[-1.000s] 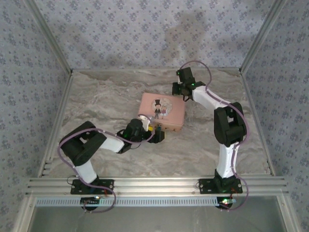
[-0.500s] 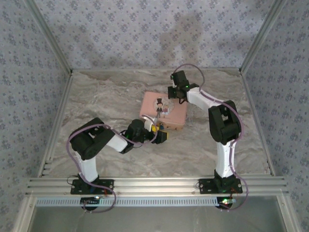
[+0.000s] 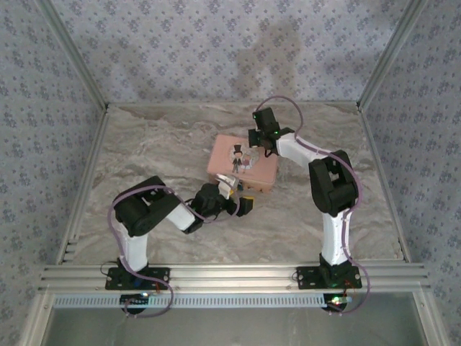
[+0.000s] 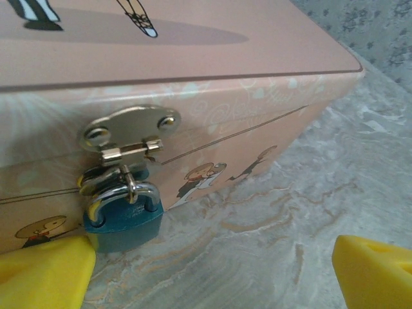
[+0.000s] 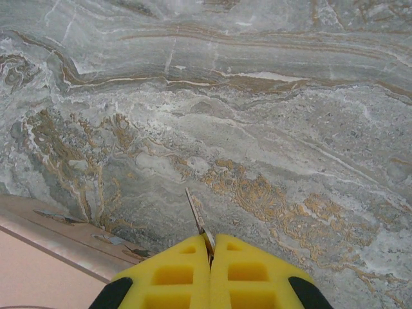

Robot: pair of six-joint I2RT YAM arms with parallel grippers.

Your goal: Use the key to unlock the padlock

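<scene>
The left gripper [image 4: 206,280] is presented wide open, with nothing held. Its yellow fingertips [image 4: 38,277] are set low over the tabletop [image 4: 270,225], between the near edge and the pink tin [image 4: 193,84]. The padlock [image 4: 122,222] is hung from the hasp [image 4: 129,132] on the tin's near wall, facing the near edge of the tabletop. One fingertip is placed just beside the padlock body; whether contact is made cannot be told. The shackle is seen seated in the body and passed through the hasp loop, so the padlock is judged locked.

The tin is located near the middle of the tabletop. At its far side, the right gripper [image 5: 210,248] is clamped on a thin metal blade, taken to be the key [image 5: 195,212], which is pointed out over bare tabletop.

Status is judged as follows. Done: the key is gripped. Not yet done: the padlock is to be steadied, and the key is to be carried across the tin to the near wall, inserted and turned, and the shackle released.
</scene>
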